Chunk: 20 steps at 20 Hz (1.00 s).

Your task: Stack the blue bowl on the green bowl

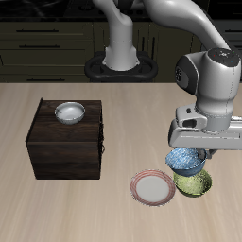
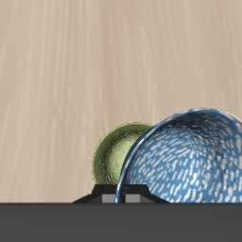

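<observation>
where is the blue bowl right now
In the exterior view the blue bowl hangs in the gripper just above the green bowl, near the table's front edge beside a pink-rimmed plate.

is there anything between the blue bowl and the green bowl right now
Nothing visible. The blue bowl, at the gripper, hangs just above the green bowl, partly overlapping it. The plate lies beside the green bowl, not between them.

Arm bent forward, wrist pointing down, fingers [image 1: 188, 151] low, clamped on something.
</observation>
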### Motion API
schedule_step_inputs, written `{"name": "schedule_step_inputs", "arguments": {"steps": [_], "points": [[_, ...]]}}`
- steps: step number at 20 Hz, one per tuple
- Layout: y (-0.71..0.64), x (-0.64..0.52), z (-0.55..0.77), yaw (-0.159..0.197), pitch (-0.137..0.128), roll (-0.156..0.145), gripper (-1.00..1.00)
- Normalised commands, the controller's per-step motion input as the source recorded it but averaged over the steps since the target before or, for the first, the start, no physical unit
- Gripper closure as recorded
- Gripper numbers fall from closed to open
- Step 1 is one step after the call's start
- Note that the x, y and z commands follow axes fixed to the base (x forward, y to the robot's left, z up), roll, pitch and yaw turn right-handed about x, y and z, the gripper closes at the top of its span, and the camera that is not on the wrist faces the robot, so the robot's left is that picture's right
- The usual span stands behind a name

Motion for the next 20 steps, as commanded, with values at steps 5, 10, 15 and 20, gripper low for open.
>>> {"name": "schedule_step_inputs", "arguments": {"steps": [5, 10, 15, 20], "points": [[0.06, 0.02, -0.09, 0.021, 0.006, 0.015, 1.00], [0.07, 0.06, -0.13, 0.005, 0.020, 0.008, 1.00], [0.07, 0.00, -0.14, 0.004, 0.022, 0.007, 1.00], [0.11, -0.05, -0.21, 0.016, 0.035, 0.017, 1.00]]}}
